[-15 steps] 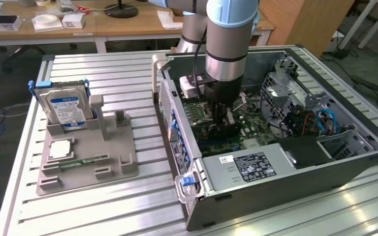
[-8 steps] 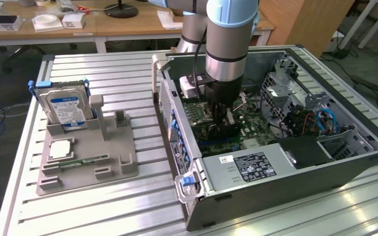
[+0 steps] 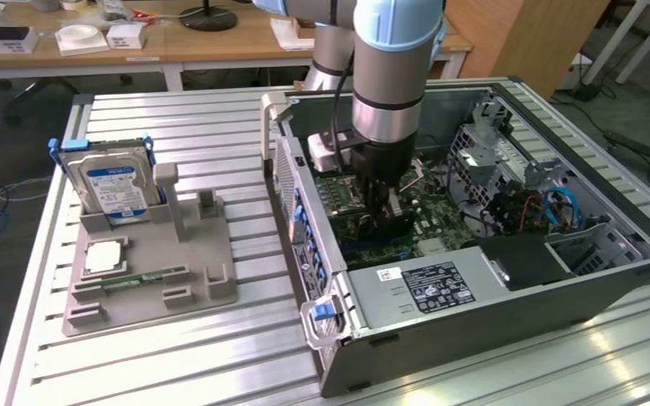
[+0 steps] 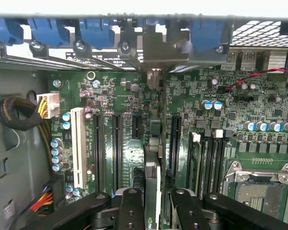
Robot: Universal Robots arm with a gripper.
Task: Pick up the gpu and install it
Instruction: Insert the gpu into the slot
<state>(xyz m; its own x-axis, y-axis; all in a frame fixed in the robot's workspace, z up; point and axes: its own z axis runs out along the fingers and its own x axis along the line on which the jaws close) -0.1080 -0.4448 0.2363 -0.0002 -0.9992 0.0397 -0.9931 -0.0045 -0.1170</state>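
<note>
Dark and thin, the gpu (image 4: 152, 179) stands on edge between the two fingers of the hand (image 4: 156, 208), which are closed narrowly on it. Its far end reaches ahead of the hand toward the rear wall of the computer case (image 3: 472, 338). Under the hand lies the green motherboard (image 4: 120, 96), with black slots (image 4: 116, 148) on either side of the card; whether it touches one cannot be told. Well apart from the hand, outside the case, a hard drive (image 3: 114, 188) stands in a grey holder (image 3: 156, 292) on the worktop (image 3: 190, 372).

Legible text: none; print on the hard drive (image 3: 108, 182) blue label and the power supply (image 3: 438, 288) black label was too small to read.
</note>
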